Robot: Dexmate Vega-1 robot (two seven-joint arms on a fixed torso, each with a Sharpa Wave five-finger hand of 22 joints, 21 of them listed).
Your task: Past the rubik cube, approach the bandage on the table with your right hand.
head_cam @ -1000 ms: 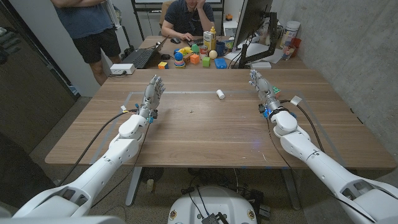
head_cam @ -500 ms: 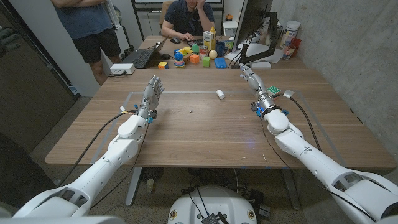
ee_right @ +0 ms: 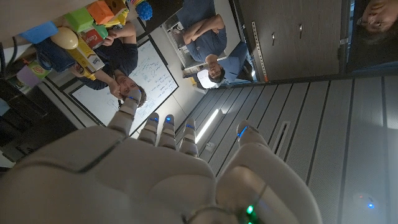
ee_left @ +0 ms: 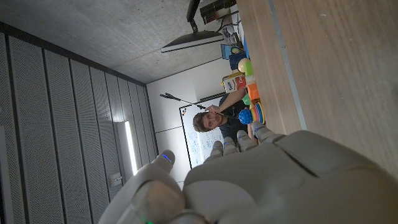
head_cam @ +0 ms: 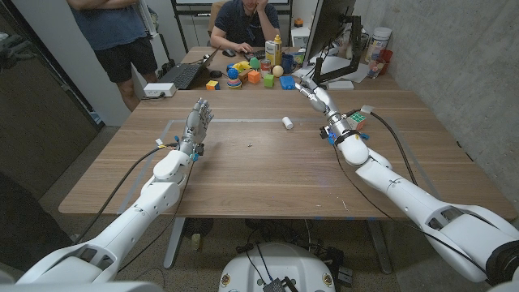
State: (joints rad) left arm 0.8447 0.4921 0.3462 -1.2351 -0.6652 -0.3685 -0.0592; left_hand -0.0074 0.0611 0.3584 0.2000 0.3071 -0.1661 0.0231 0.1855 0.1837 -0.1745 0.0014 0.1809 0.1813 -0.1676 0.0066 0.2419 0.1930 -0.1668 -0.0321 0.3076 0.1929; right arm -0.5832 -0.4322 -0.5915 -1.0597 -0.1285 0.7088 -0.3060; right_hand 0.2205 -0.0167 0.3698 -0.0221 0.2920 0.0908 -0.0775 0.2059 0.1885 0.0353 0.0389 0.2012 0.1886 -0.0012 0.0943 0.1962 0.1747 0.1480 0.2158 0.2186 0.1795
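The right hand (head_cam: 314, 93) is reaching over the far right of the table (head_cam: 268, 174), fingers extended and holding nothing; how far apart they are I cannot tell. The cube (head_cam: 358, 120) is lying just right of that wrist, near the forearm. The bandage (head_cam: 286, 122), a small white roll, is sitting left of the hand, nearer the middle. To do this well, the arm is needing to swing left and lower gently, stopping just beside the roll without knocking it. The left hand (head_cam: 197, 122) is standing upright, fingers loosely apart, empty.
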